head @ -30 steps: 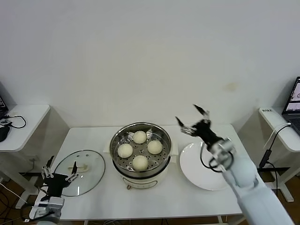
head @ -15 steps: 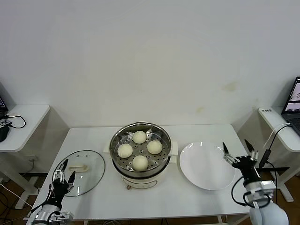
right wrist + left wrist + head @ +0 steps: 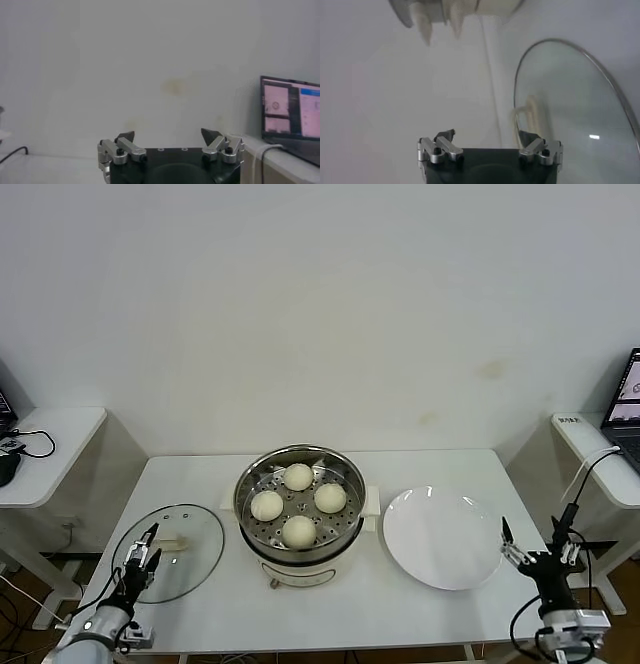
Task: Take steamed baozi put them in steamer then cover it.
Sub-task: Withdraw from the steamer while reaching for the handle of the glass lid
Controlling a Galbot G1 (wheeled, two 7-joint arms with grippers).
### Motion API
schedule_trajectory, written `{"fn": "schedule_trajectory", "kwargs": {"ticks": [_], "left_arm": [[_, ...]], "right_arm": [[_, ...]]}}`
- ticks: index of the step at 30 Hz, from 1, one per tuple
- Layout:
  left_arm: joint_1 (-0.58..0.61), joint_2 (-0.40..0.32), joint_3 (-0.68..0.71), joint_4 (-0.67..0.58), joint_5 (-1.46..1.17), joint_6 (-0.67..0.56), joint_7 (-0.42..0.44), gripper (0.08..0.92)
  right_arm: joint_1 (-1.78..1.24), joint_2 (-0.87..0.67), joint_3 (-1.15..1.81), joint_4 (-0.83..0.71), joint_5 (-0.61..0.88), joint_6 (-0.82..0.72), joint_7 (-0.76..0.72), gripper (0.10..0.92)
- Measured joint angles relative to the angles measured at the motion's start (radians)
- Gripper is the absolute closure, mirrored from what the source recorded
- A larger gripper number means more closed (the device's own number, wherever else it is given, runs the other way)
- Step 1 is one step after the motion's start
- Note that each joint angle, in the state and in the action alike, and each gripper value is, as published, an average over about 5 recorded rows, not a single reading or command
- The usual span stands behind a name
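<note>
Several pale steamed baozi [image 3: 298, 476] lie on the perforated tray inside the steel steamer [image 3: 250, 484] at the table's centre. The clear glass cover [image 3: 185, 569] lies flat on the table to the steamer's left, its cream handle [image 3: 172, 542] on top. My left gripper [image 3: 140, 549] is low at the cover's front-left rim, open and empty. In the left wrist view the cover [image 3: 570, 110] and its handle [image 3: 527, 117] sit just beyond that gripper [image 3: 487, 135]. My right gripper [image 3: 535, 536] is off the table's front right corner, open and empty; its wrist view [image 3: 167, 134] faces the wall.
A bare white plate [image 3: 442, 536] lies to the right of the steamer. Small side tables stand at the far left [image 3: 50, 434] and the far right [image 3: 600, 454], the right one with a laptop [image 3: 290, 112] and cables.
My right arm has swung from above the plate's far left edge by the steamer down to the table's front right corner. The left gripper sank a little and shifted slightly towards the cover.
</note>
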Motion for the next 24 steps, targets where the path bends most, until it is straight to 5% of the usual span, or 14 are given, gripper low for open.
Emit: {"fn": "schedule_trajectory", "kwargs": {"ticks": [24], "left_arm": [[-0.208,0.004,0.106,0.177,-0.001,0.0,0.026,0.177]], "right_arm": [[-0.054,0.035,0.025,0.003,-0.008,0.007,-0.016,0.202]]}}
